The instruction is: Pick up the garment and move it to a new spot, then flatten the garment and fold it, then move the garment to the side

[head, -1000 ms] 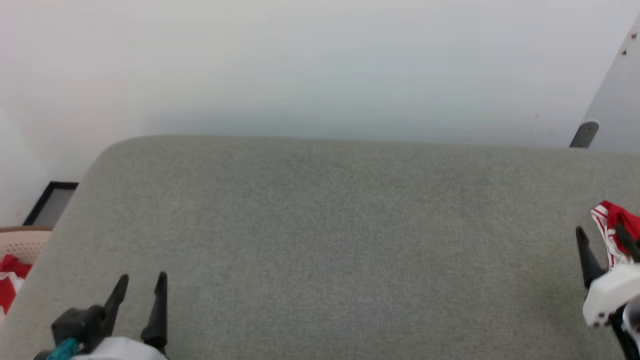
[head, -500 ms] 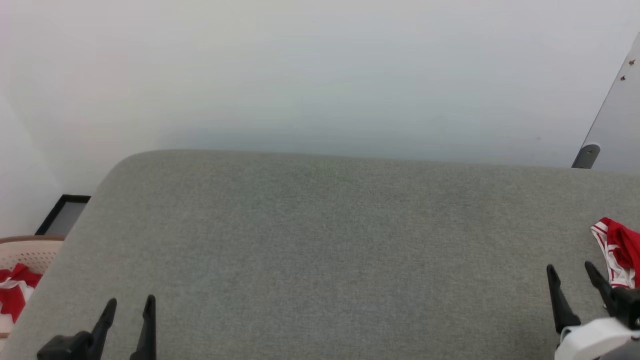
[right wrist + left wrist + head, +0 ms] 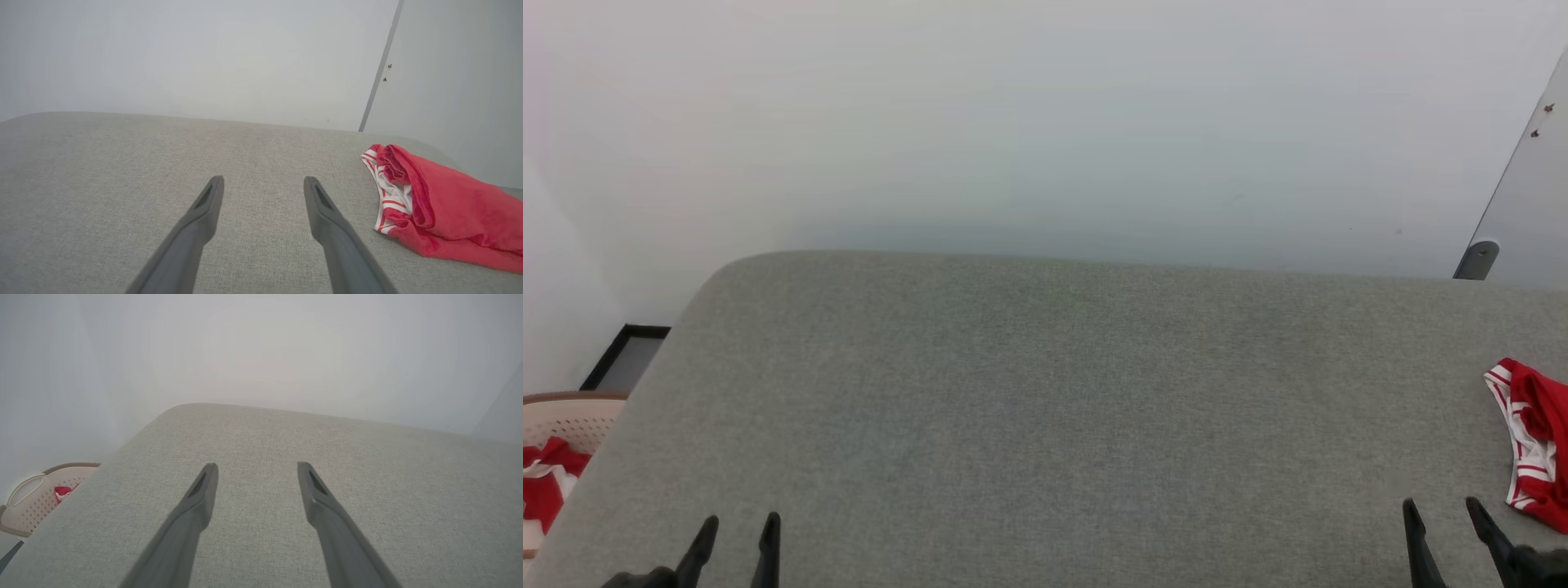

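Nearest the camera, two pairs of dark fingers rise from the bottom edge of the head view. The left gripper (image 3: 740, 523) sits at lower left, its fingers spread with nothing between them. The right gripper (image 3: 1441, 506) sits at lower right, likewise parted and empty. Both hang over a bare grey pad (image 3: 1045, 392), and neither touches cloth.

Just beyond the right gripper, to its right, lies the garment (image 3: 441, 204). It is a red bundle folded over on itself, with white striped trim facing the pad's middle. It rests near the pad's right end, apart from the fingers. Its right part runs out of frame, so whether any of it hangs over the edge cannot be told.

Off the pad's left side, a pale basket (image 3: 564, 412) holds another red-and-white cloth (image 3: 547, 482), which is not the task's piece. Farthest back stands a plain white wall (image 3: 1045, 122).

Judging from this, the fold is made and the garment already lies at the side, so the step in hand looks like leaving it cleanly. To do that well, the right gripper should hold its fingers wide and draw straight back, away from the trim. Soft cloth springs open easily, and any brush could undo the fold. The left gripper needs no part in it.
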